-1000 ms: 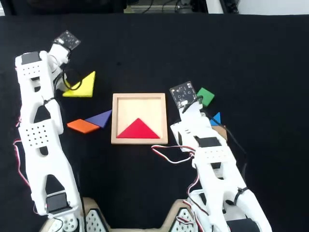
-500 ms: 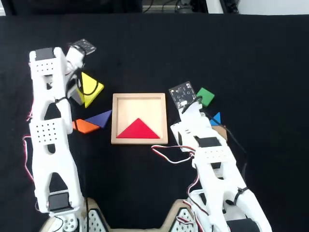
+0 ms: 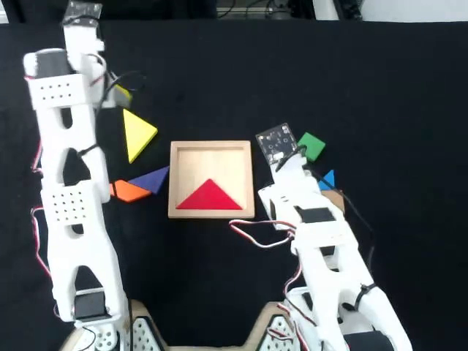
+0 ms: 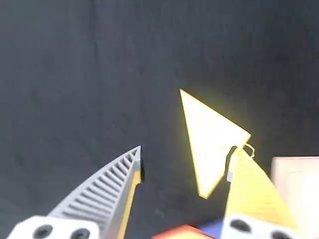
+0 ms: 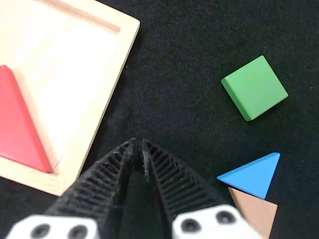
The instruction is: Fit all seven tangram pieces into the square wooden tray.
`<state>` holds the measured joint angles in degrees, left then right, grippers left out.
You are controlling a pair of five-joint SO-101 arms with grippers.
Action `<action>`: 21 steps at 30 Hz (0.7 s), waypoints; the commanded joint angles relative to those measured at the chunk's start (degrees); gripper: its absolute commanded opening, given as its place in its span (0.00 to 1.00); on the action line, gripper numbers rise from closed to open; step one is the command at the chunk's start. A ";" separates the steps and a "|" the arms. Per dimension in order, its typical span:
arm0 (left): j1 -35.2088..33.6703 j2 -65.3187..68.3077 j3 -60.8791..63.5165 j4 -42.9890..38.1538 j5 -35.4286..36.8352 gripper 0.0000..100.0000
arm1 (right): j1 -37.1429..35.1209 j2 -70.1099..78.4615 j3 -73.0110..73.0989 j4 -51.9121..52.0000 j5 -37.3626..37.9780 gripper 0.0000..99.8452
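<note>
The square wooden tray [image 3: 175, 179] lies mid-table with a red triangle [image 3: 210, 196] in it near its front edge. A yellow triangle [image 3: 137, 134] lies flat on the cloth to the tray's left. My left gripper [image 4: 185, 152] hangs open above and just behind the yellow triangle [image 4: 212, 137], holding nothing. An orange piece [image 3: 126, 191] and a purple triangle [image 3: 152, 179] touch each other left of the tray. My right gripper [image 5: 137, 147] is shut and empty, just off the tray's right edge [image 5: 94, 107]. Beyond it lie a green square [image 5: 254, 88], a blue triangle [image 5: 251, 174] and a tan piece [image 5: 254, 214].
Black cloth covers the whole table. The left arm [image 3: 66, 183] stands tall along the left side, the right arm [image 3: 314, 219] beside the tray's right edge. The green square [image 3: 311, 145] and blue triangle [image 3: 327, 179] sit close by the right arm.
The left gripper turned the yellow triangle and shifted it slightly toward the tray, then drew back toward the far edge. The right arm has not moved.
</note>
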<state>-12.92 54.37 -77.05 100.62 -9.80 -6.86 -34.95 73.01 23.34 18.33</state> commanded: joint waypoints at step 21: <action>3.03 6.15 7.96 0.00 17.85 0.24 | 0.35 -1.63 -0.31 -0.88 0.53 0.01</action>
<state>-7.82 61.58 -68.00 99.91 4.79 -6.86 -34.95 73.01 23.34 18.33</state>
